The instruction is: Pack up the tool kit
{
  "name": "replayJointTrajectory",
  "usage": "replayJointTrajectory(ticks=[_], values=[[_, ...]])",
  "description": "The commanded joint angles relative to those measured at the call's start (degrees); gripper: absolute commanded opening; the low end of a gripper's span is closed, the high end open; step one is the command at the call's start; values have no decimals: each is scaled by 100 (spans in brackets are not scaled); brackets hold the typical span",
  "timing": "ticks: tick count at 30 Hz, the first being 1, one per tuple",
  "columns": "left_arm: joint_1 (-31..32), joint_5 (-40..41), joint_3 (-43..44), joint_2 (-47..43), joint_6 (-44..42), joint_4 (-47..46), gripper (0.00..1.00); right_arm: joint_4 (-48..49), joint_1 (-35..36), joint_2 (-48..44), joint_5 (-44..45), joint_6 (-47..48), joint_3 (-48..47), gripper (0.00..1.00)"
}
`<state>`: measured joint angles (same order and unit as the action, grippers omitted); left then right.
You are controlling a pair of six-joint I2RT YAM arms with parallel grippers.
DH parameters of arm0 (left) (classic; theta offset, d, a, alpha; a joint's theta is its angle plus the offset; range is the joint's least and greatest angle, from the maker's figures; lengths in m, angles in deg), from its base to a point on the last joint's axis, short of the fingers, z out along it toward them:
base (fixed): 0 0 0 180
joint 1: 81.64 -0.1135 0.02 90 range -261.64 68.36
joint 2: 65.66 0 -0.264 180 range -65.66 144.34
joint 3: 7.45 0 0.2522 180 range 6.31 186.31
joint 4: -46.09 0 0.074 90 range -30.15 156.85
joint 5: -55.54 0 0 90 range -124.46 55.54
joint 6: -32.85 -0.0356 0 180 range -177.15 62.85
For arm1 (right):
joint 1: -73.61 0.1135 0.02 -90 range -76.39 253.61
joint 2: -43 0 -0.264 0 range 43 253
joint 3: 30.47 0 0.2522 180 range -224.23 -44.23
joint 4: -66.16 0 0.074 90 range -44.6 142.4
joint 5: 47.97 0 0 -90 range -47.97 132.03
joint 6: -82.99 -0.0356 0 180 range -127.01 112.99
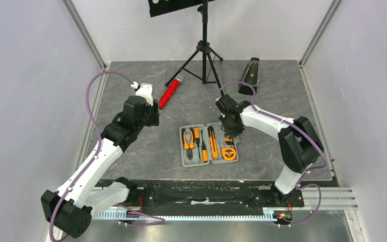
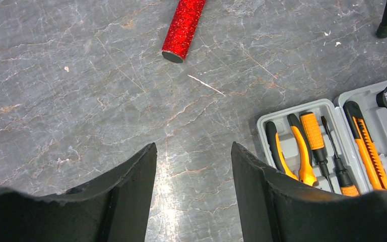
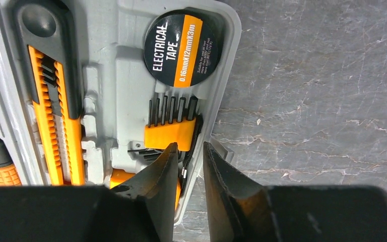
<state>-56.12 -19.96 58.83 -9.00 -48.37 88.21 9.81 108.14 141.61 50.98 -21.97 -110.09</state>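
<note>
The grey tool kit case point(image 1: 206, 146) lies open in the middle of the table. Its left half holds pliers point(image 1: 187, 141) and screwdrivers; its right half holds an orange knife point(image 1: 213, 141) and a round tape measure point(image 1: 228, 154). My right gripper point(image 3: 190, 146) hovers over the case's right rim point(image 3: 229, 45), open by a narrow gap with nothing held. Beneath it lie an orange bit holder point(image 3: 171, 132) and a thin black cord. The electrical tape roll point(image 3: 182, 49) sits in its recess. My left gripper point(image 2: 193, 146) is open over bare table, left of the case point(image 2: 327, 103).
A red glittery cylinder point(image 1: 170, 92) lies behind my left gripper. A black metronome point(image 1: 249, 75) stands at the back right. A tripod stand point(image 1: 204, 55) rises at the back centre. Walls close in the table's left, right and back sides.
</note>
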Motion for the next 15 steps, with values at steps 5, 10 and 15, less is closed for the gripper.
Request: replayJointTrajectory(ticks=[5,10,15], values=[[15,-34,12,-52,-181,-226,63,286,19,-413,324,354,134,30],[15,-34,9,-58,-183,-226,63,505,43,-338,921,396,58,30],[15,-18,0,-61,-183,-226,63,793,63,-125,912,438,51,30]])
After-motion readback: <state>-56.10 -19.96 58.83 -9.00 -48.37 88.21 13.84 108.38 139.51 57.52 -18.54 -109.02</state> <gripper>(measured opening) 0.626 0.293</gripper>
